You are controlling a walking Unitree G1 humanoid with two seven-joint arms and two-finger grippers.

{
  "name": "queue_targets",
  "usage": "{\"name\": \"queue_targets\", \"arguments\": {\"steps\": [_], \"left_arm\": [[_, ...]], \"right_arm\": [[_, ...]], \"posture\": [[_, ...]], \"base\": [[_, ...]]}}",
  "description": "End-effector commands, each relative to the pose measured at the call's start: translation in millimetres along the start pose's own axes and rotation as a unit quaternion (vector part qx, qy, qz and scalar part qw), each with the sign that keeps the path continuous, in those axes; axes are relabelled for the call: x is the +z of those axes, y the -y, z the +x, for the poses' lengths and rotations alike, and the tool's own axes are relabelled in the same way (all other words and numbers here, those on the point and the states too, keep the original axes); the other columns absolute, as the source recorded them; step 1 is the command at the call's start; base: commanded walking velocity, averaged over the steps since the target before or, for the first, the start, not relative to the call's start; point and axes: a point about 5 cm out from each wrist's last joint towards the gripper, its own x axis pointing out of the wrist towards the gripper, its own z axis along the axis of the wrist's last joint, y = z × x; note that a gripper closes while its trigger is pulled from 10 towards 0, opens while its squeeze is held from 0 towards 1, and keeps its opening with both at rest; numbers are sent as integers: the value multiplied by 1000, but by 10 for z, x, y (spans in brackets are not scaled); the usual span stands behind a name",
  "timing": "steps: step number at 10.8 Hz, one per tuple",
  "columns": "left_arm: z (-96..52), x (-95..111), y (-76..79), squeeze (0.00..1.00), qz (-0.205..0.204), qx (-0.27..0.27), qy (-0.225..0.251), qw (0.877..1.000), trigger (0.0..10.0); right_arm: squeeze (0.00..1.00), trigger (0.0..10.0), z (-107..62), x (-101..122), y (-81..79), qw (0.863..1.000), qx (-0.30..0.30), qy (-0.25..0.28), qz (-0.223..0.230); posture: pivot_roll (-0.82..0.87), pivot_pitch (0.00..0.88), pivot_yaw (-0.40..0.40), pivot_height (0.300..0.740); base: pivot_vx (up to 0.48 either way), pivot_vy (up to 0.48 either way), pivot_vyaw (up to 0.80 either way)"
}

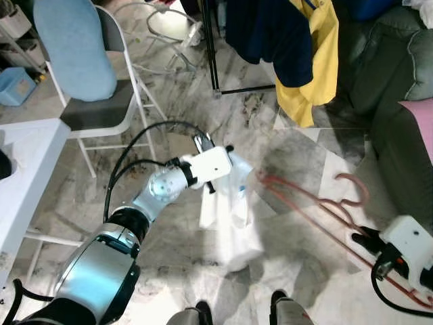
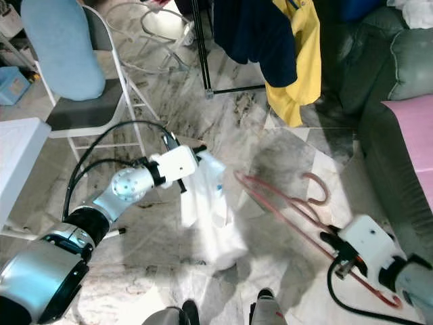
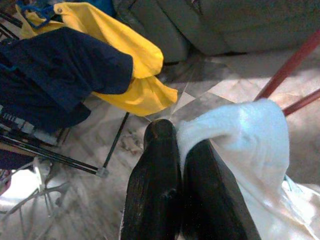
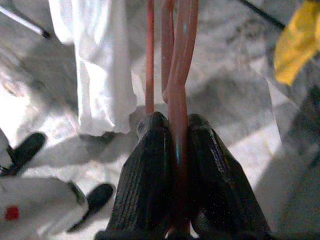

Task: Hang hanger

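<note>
Both grippers hold something above the marble floor (image 1: 169, 101).

The right gripper (image 4: 176, 131) is clamped on the salmon-pink hanger (image 1: 318, 203) — thin, with a curled hook — just right of the white garment (image 1: 230, 217). In the left wrist view, the left gripper (image 3: 175, 137) pinches that garment's edge, with the yellow shirt (image 3: 125, 65) beyond.

The right gripper (image 4: 176, 131) had its two black fingers (image 4: 147, 170) closed tight on the pink hanger (image 4: 176, 65), whose thin rods ran away over the marble floor (image 4: 225, 90). A white garment (image 4: 102, 60) hung just beside the rods. A yellow cloth (image 4: 297, 42) showed at one edge, and two dark shoes (image 4: 25, 150) stood on the floor.
</note>
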Motion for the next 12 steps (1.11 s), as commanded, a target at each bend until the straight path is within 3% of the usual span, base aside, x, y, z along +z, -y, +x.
{"name": "queue_targets", "arguments": {"steps": [1, 5, 8, 12], "left_arm": [[4, -5, -36, 0, 14, 0, -9, 1000, 10000], [12, -67, 46, 0, 34, -19, -37, 999, 10000], [-22, -161, -40, 0, 51, 13, -82, 995, 10000], [-15, -105, 6, 0, 36, -12, -49, 998, 10000]], "right_arm": [[0, 10000, -9, 89, -47, 1000, 24, 11, -4], [0, 10000, -71, 237, -156, 998, 61, 12, -11], [0, 10000, -128, 231, -196, 998, 66, -3, -6], [0, 10000, -4, 253, -220, 998, 62, 4, -12]], "posture": [[-262, 235, 175, 740], [-272, 238, 187, 740], [-279, 236, 189, 740], [-268, 237, 194, 740]], "base": [[0, 0, 0], [0, 0, 0], [0, 0, 0], [0, 0, 0]]}}
